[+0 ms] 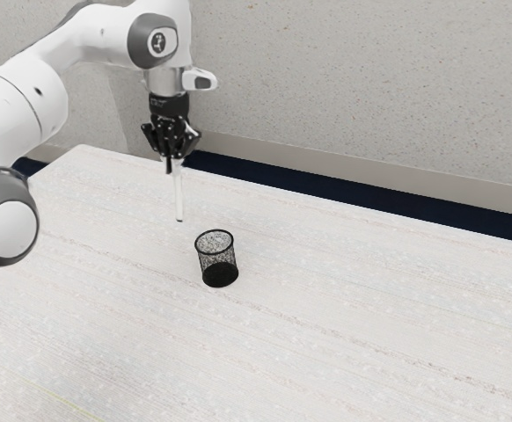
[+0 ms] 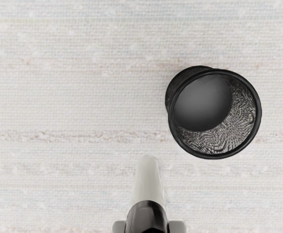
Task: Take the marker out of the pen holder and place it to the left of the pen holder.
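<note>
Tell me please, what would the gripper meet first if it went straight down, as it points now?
The marker held in the gripper would probably touch the table first; the pen holder seems beside that line, though the exact depth is unclear.

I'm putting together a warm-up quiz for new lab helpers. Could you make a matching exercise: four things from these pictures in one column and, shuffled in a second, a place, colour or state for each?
Things
1. marker
2. pen holder
3. gripper
4. table

Descriptions
A. pale, with faint streaks
B. black mesh, standing upright and empty
C. mostly white, held upright
D. shut on something slender

Right pairs: 1-C, 2-B, 3-D, 4-A
</note>
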Robot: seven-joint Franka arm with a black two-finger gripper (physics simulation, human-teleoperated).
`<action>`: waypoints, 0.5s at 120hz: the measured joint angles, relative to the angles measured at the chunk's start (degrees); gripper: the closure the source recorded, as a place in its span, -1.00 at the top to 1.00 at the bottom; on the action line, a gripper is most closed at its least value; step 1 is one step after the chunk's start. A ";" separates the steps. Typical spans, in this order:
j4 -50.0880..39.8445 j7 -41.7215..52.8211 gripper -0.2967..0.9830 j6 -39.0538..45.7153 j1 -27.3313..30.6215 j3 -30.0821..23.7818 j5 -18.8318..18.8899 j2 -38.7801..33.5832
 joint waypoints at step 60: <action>-0.29 0.93 -0.69 -7.30 5.46 0.59 8.33 12.10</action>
